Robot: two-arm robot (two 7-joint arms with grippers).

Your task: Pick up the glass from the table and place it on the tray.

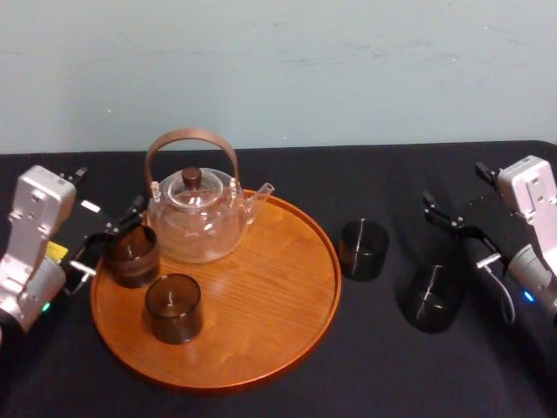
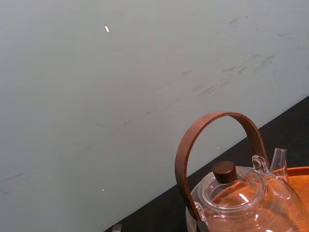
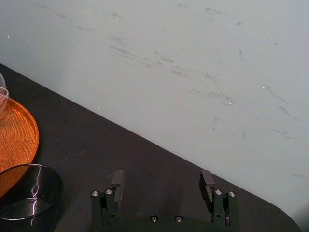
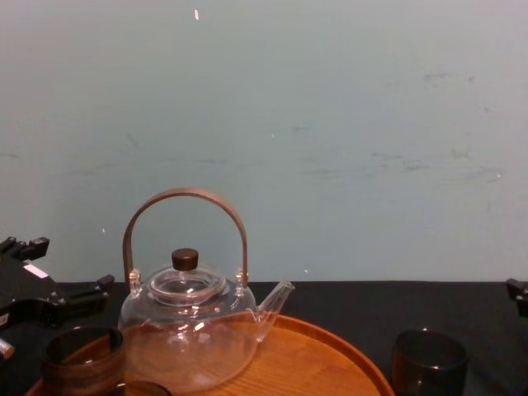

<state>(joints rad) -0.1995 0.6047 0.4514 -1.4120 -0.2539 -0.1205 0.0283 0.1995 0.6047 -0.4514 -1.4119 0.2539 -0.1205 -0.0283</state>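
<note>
The glass [image 1: 432, 298] stood on the black tabletop [image 1: 383, 374], off to the right of the tray [image 1: 261, 287]. The right gripper [image 1: 461, 233] was just behind it with its fingers spread wide, and the left gripper [image 1: 109, 237] sat at the tray's left edge, fingers spread too. The glass looked light, slippery and easy to break, so a soft squeeze across its sides seemed best.

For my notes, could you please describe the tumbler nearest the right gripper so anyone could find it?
Right of the round wooden tray, on the black table, stand the glass and a twin tumbler. The glass is farther from the tray.
</note>
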